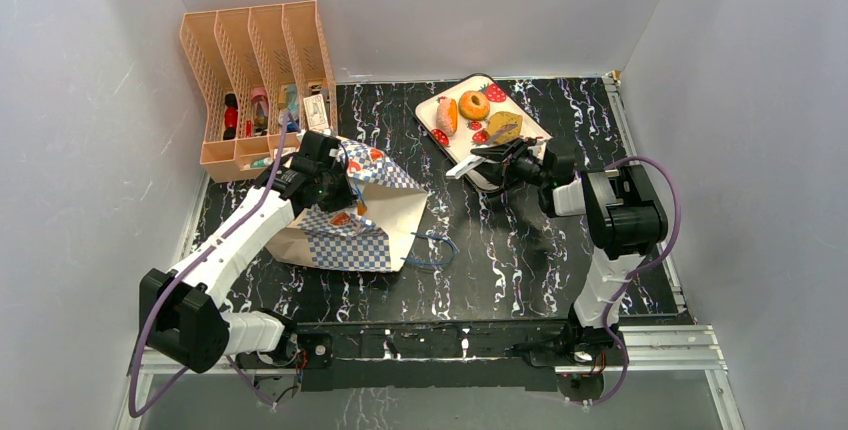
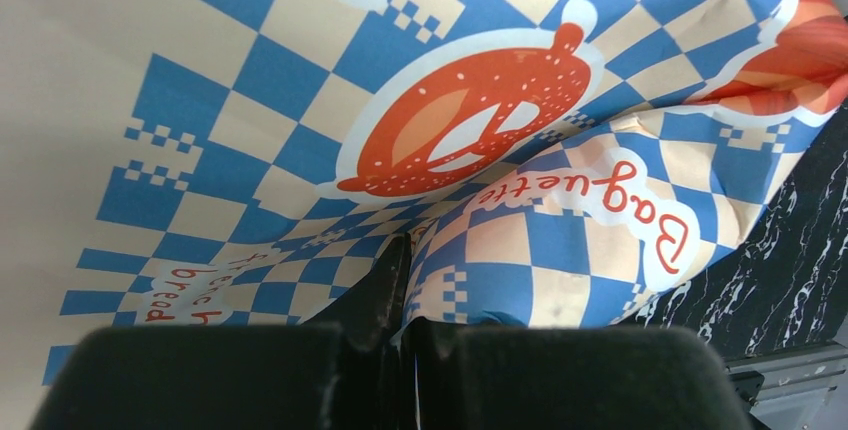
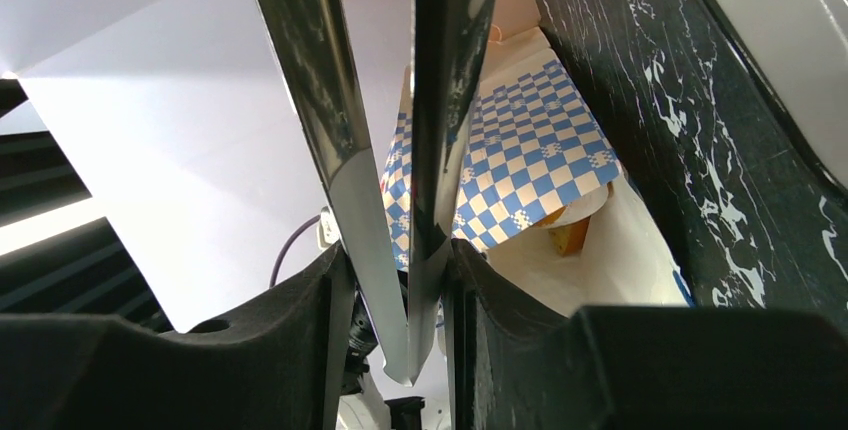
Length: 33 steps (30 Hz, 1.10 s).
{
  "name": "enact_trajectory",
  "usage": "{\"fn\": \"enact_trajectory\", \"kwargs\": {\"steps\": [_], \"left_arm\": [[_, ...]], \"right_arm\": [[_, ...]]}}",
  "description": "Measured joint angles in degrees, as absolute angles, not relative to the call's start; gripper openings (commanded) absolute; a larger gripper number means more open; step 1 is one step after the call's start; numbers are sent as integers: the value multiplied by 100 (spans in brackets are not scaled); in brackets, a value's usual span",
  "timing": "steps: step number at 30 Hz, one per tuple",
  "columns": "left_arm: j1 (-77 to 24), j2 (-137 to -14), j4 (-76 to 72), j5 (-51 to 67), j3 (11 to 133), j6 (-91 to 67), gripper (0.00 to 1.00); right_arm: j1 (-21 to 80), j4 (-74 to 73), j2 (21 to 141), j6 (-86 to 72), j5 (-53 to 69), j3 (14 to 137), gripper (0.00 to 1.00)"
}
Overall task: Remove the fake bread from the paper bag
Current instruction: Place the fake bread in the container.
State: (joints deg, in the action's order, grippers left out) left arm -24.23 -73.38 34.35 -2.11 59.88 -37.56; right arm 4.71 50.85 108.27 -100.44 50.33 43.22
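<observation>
While the left pincer (image 1: 336,174) is clamped flat on the upper lip of the bag (image 1: 365,228) and holds its mouth up, the right pincer (image 1: 496,163) hangs over the near corner of the tray (image 1: 446,91). Its 2 long metal blades stand a little apart with nothing between them. What the next reach turns on, I'd say, is that the bag lies on its side on the table (image 1: 520,250), off to the left of those blades with some table between, and its mouth gapes rightward at them. The blades point that way, roughly along the bag's long axis, so a fairly straight run in looks possible. From the right wrist view, 1 orange-brown piece (image 3: 570,236) shows just inside the mouth, low against the pale lining under the chequered flap; whether more lies deeper I cannot tell. The right arm is the nearer free one to that opening, since the left is taken up with the lip. On the tray lie 3 pieces: a donut (image 1: 473,105), a toast (image 1: 504,126), and a pink-and-orange roll (image 1: 441,117) toward its left edge. The rack (image 1: 250,60) stands behind the bag at the back left, and its 4 slots hold a few small things, too small to name.
</observation>
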Motion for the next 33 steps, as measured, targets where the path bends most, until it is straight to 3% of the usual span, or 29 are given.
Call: {"fn": "enact_trajectory", "kwargs": {"steps": [8,14,23,33], "left_arm": [[-2423,-7306,3437,-239,5988,-3824,0],[-2423,-7306,3437,-261,5988,-3874,0],[-2423,-7306,3476,-281,5992,-3905,0],[-2423,-7308,3496,-272,6003,-3905,0]], "right_arm": [[427,4960,10816,-9942,5214,4230,31],[419,4040,10335,-9308,5282,4209,31],[412,1863,9192,-7518,5288,4237,28],[744,-954,8696,-5347,4805,4762,26]]}}
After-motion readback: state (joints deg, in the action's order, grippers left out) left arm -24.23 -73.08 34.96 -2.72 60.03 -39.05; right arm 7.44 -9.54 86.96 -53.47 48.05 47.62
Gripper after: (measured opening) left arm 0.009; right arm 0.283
